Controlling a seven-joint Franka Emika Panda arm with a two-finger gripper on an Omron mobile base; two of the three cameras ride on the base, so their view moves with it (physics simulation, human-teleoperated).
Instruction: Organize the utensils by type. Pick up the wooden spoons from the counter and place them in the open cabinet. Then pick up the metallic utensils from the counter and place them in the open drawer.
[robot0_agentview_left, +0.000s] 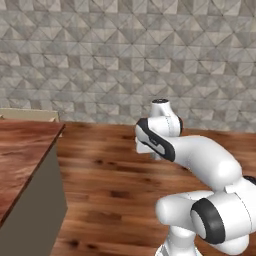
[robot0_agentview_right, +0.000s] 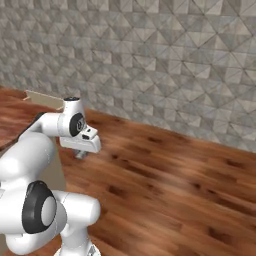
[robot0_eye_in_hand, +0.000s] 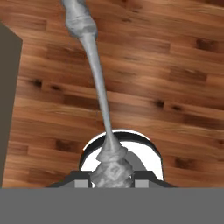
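My gripper (robot0_eye_in_hand: 111, 175) is shut on the ornate handle end of a slim silver metal utensil (robot0_eye_in_hand: 98, 87). The piece runs away from the hand, and its far end is cut off by the frame, so I cannot tell whether it is the spoon or the fork. Wooden floor lies below it. In the right base view the gripper (robot0_agentview_right: 80, 154) points down beside the counter (robot0_agentview_right: 10, 117). The counter's reddish-brown top (robot0_agentview_left: 20, 150) fills the left of the left base view. The wooden spoon and the other silver piece are out of view.
A pale beige panel edge (robot0_agentview_left: 30, 115) shows beyond the counter's far end, also seen as a beige panel (robot0_agentview_right: 45, 100) in the right base view. The counter's grey side wall (robot0_agentview_left: 37, 210) drops to the plank floor (robot0_agentview_left: 110, 190). A grey tiled wall (robot0_agentview_right: 160, 60) closes the back.
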